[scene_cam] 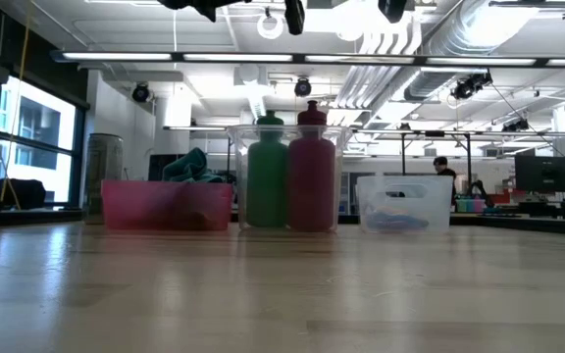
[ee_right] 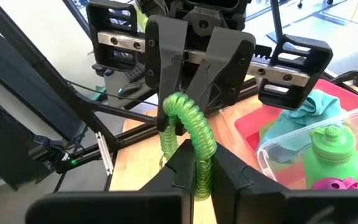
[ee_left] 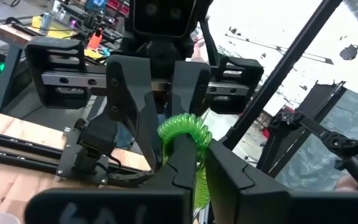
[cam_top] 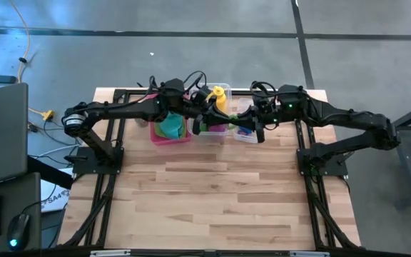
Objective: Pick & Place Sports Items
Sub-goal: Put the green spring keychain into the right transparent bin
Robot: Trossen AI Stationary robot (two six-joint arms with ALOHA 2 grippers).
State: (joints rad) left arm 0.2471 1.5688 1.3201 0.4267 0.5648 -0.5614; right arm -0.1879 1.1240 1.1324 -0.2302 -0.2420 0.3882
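A glossy green coiled ring (ee_right: pixel 188 134), springy and ribbed, stretches between both grippers above the bins at the table's far edge. The right gripper (ee_right: pixel 196 163) is clamped on one end, the left gripper (ee_left: pixel 191 163) on the other. Below sit a smooth green bottle (ee_right: pixel 334 152) in the clear bin (ee_right: pixel 272 155) and a crumpled teal cloth (ee_right: pixel 300 115) in the pink bin (ee_right: pixel 247 124).

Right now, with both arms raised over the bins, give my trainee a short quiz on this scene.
1. Multiple choice: what do the left gripper and right gripper clamp between them?
A. a green coiled ring
B. a lime cloth
C. a grey cylinder
2. True or false: the teal cloth lies in a clear bin.
3. Fill in: in the low view, the green bottle stands beside the ____ bottle in the middle clear bin.

Key
1. A. Both are shut on it.
2. False. The teal cloth lies in the pink bin.
3. Magenta.
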